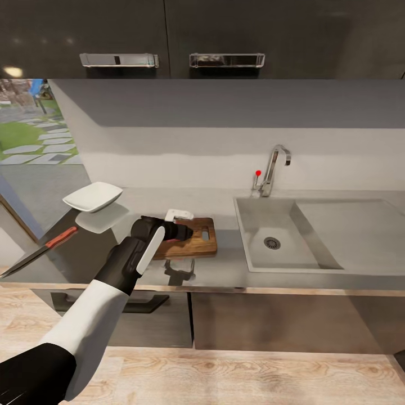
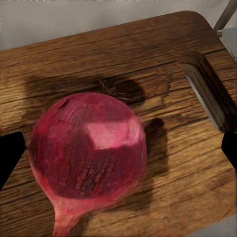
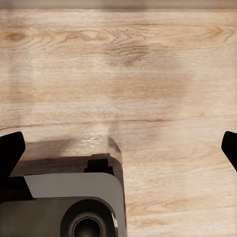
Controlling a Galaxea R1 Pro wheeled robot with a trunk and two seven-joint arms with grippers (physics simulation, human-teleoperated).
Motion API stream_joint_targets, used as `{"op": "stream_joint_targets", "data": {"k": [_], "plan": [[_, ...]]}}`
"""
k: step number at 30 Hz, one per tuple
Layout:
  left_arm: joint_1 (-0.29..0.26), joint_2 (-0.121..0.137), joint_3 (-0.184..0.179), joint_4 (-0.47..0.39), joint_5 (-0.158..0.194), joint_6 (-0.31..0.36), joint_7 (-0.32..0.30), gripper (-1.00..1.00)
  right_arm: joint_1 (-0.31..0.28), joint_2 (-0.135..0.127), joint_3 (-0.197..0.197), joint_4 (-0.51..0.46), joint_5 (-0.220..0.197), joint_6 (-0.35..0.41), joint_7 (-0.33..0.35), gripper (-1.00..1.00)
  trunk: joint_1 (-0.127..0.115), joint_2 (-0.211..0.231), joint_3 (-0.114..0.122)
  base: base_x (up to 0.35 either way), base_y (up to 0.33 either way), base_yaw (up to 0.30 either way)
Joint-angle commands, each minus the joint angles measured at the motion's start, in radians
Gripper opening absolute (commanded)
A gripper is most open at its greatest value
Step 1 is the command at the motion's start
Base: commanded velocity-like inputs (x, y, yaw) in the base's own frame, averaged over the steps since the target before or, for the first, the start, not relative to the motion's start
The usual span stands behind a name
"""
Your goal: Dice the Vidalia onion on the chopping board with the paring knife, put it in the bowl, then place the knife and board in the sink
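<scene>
Your left gripper hangs over the chopping board on the desk, fingers spread wide either side of the Vidalia onion, which rests on the wood without being squeezed. The paring knife lies in front of the bowl. Your right gripper is spread open above the plank floor.
</scene>
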Motion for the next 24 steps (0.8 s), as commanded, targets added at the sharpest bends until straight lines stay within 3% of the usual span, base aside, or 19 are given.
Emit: {"op": "stream_joint_targets", "data": {"k": [1,15,17,24], "plan": [[-0.001,0.0,-0.001,-0.001,0.011,0.004,0.01,1.0,-0.001,0.0,0.0,0.001,-0.006,-0.004,0.001,1.0,0.0,-0.001,-0.001,0.0,0.0,0.0],[-0.001,0.007,0.002,-0.029,0.011,0.004,0.01,1.0,-0.001,0.0,0.0,0.001,-0.006,-0.004,0.001,1.0,0.0,-0.001,-0.001,0.0,0.0,0.0],[-0.001,0.01,0.003,-0.11,0.011,0.007,0.01,1.0,-0.001,0.0,0.0,0.001,-0.006,-0.004,0.001,1.0,0.0,-0.001,-0.001,0.0,0.0,0.0],[-0.001,0.019,0.004,-0.255,0.011,0.025,0.01,1.0,-0.001,0.001,0.0,0.001,-0.006,-0.004,0.001,1.0,0.0,-0.001,-0.001,0.0,0.0,0.0]]}}
